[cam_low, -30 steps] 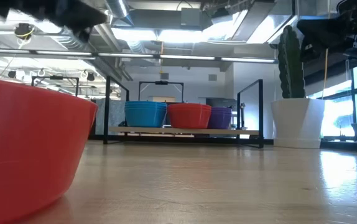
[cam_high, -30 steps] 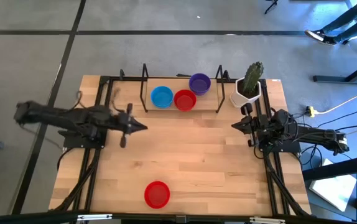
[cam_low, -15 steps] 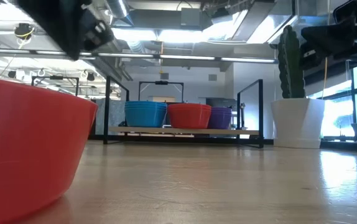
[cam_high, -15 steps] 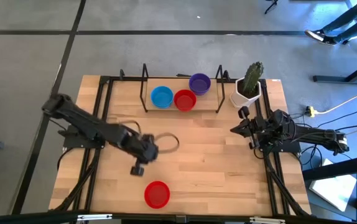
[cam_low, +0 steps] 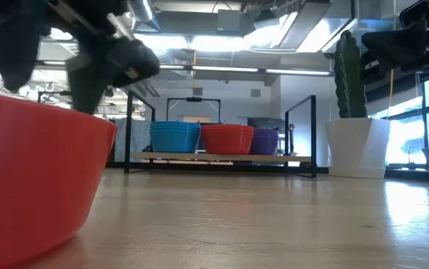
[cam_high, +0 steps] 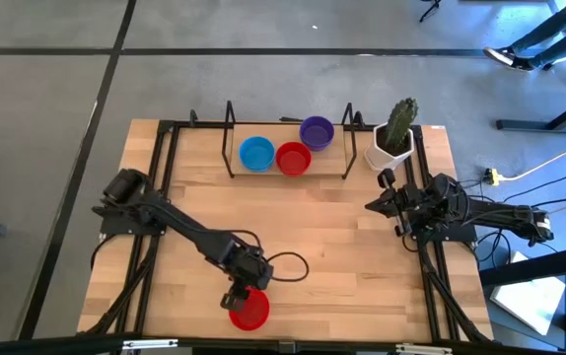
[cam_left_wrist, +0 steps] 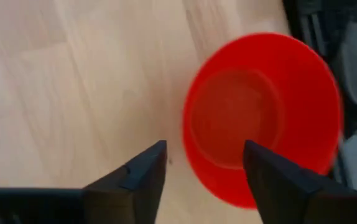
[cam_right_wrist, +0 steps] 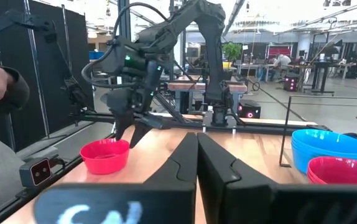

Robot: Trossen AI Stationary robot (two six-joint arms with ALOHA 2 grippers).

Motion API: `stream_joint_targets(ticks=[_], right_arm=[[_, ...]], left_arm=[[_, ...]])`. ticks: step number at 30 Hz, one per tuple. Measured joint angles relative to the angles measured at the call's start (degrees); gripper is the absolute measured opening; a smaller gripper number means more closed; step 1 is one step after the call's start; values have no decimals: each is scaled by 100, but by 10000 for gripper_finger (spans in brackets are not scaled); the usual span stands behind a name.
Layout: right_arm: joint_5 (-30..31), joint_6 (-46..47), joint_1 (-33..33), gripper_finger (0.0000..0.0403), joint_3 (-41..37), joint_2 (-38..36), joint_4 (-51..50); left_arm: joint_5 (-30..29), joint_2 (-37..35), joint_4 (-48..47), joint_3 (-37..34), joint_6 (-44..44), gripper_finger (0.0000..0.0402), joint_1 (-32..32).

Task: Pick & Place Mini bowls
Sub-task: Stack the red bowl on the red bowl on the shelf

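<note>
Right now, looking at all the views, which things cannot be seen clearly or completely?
- Lone red round plastic bowl, low view: the picture's left and bottom edges cut it off.
- The same bowl, high view: the left hand covers part of its rim.
- Stacked blue plastic bowls, low view: their number is too small to count.
- Purple plastic bowl, low view: partly behind the red plastic stack.

A lone red mini bowl (cam_high: pixel 249 310) sat upright and empty directly beneath the left gripper (cam_high: pixel 238 296), whose parted fingers straddled its near rim. Well away from that gripper, blue (cam_high: pixel 256 153), red (cam_high: pixel 293 158) and purple (cam_high: pixel 317 130) bowl stacks stood together.
</note>
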Motion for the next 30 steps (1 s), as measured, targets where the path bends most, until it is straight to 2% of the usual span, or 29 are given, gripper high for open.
stream_joint_targets(ticks=[3, 8, 20, 22, 24, 28, 30], right_arm=[[1, -4, 0, 5, 0, 0, 0], [1, -5, 0, 5, 2, 0, 0], [3, -50, -2, 5, 2, 0, -2], [3, -109, 0, 5, 2, 0, -4], [3, -135, -1, 5, 2, 0, -4], [3, -138, -2, 5, 2, 0, -4], [3, -138, 0, 5, 2, 0, -4]], left_arm=[[-200, 177, 1, 92, 120, 226, 55], [-102, 433, -3, 93, 300, 248, 204], [-25, 720, -57, 91, 818, 245, 199], [24, 720, -113, 91, 1017, 223, 186], [80, 720, -244, 91, 1207, 182, 167], [200, 720, -340, 91, 1335, 71, 162], [537, 720, -439, 91, 1543, 21, 171]])
